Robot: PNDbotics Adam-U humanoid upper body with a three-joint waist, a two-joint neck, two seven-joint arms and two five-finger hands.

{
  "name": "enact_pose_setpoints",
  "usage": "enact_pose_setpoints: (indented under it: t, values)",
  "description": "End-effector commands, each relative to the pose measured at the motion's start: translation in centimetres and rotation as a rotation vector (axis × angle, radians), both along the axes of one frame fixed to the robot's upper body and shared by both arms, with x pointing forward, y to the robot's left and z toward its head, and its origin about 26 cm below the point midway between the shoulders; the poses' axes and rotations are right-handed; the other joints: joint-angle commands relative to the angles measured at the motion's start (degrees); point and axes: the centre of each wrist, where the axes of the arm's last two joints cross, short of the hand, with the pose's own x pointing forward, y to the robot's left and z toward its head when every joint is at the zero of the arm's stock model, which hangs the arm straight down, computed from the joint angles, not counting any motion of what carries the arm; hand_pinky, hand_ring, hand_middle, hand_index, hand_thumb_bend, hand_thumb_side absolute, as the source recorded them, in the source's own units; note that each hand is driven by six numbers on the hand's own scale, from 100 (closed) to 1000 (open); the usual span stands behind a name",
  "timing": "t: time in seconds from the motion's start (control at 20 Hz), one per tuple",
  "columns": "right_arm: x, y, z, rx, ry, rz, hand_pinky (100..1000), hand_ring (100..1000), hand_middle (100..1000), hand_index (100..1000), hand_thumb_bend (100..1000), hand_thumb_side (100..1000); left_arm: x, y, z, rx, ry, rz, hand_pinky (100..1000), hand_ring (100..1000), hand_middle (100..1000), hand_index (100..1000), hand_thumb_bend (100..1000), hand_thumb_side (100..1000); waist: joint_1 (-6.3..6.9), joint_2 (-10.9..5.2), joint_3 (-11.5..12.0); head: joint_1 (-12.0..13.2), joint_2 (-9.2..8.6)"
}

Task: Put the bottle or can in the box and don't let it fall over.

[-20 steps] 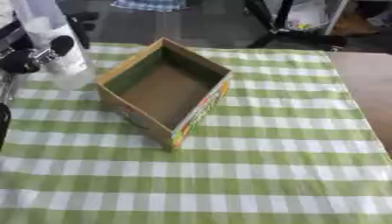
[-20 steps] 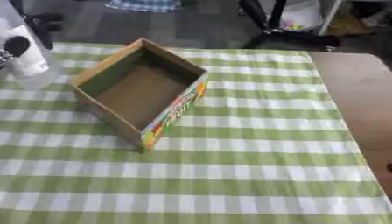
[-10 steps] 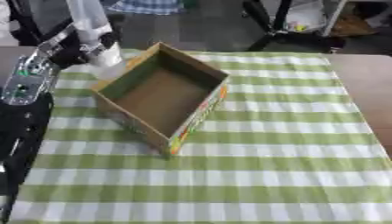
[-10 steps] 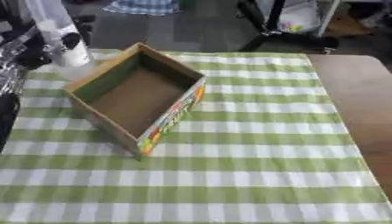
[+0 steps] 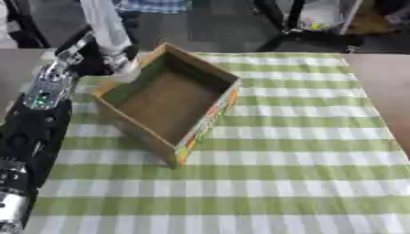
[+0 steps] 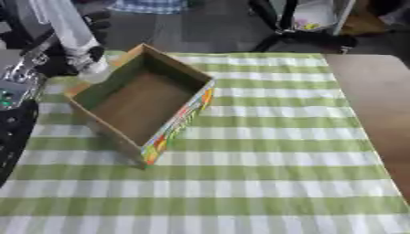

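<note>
Above the far left corner of the box [image 5: 164, 107], my left hand [image 5: 100, 57] carried a pale, upright bottle [image 5: 104, 29], its base hanging over the box's rim rather than fully over the floor inside. I judged it light and stiff, tall for its width and smooth, so likely to tip if set down crooked or let go early; a hold low around the body, where my hand seemed to be, suited it best. Dark fingers looked curled round its lower part, though the blur kept me from seeing exactly how they closed. The cardboard box lay open and empty, turned cornerwise on the green checked cloth [image 5: 304, 137], with coloured print along its near right wall. My left eye view showed more of my left forearm running down the left edge, with a small green light on it. My right eye view showed the bottle [image 6: 70, 27] nearer the picture's edge and more of the bare brown table [image 6: 372, 96] on the right. My right hand appeared in neither view.
</note>
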Motion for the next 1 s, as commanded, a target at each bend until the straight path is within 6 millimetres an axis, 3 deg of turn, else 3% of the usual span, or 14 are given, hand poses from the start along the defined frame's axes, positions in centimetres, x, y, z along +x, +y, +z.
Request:
enact_pose_setpoints:
  t: [0.05,0.55,0.8,0.85,0.9,1.0]
  values:
    - [0.0,0.0,0.8,-0.02,-0.018,0.003,960,1000,1000,1000,100,595,-0.3,1.1,1.1,0.134,-0.076,-0.064,1000,1000,1000,1000,266,598,0.03,-0.76,0.0,-0.3,-0.46]
    - [0.0,0.2,0.6,-0.013,-0.015,0.01,960,1000,1000,1000,100,598,-0.2,1.3,0.8,0.142,-0.064,-0.04,1000,1000,972,1000,242,596,-0.21,-0.24,-0.6,0.2,-0.95]
    - [0.0,0.1,0.7,-0.016,-0.007,0.001,960,1000,1000,1000,100,600,-0.6,1.8,0.5,0.139,-0.062,-0.031,1000,1000,964,997,220,578,-0.03,-0.55,0.3,-0.6,-0.27]
    - [-0.1,0.0,0.7,-0.016,-0.005,-0.001,960,1000,1000,1000,100,600,-0.8,2.0,0.5,0.143,-0.066,-0.032,1000,1000,965,995,272,583,0.01,-0.71,0.5,-0.7,-0.09]
    - [-0.1,-0.1,0.6,-0.016,-0.002,-0.004,960,1000,1000,1000,100,600,-1.0,2.3,0.3,0.149,-0.069,-0.033,1000,1000,965,993,220,570,0.03,-0.94,0.8,-1.0,0.15]
    - [-0.3,-0.2,0.5,-0.016,0.004,-0.011,960,1000,1000,1000,100,599,-1.4,2.8,-0.1,0.161,-0.069,-0.037,1000,1000,965,992,217,574,-0.01,-1.39,1.4,-1.6,0.61]
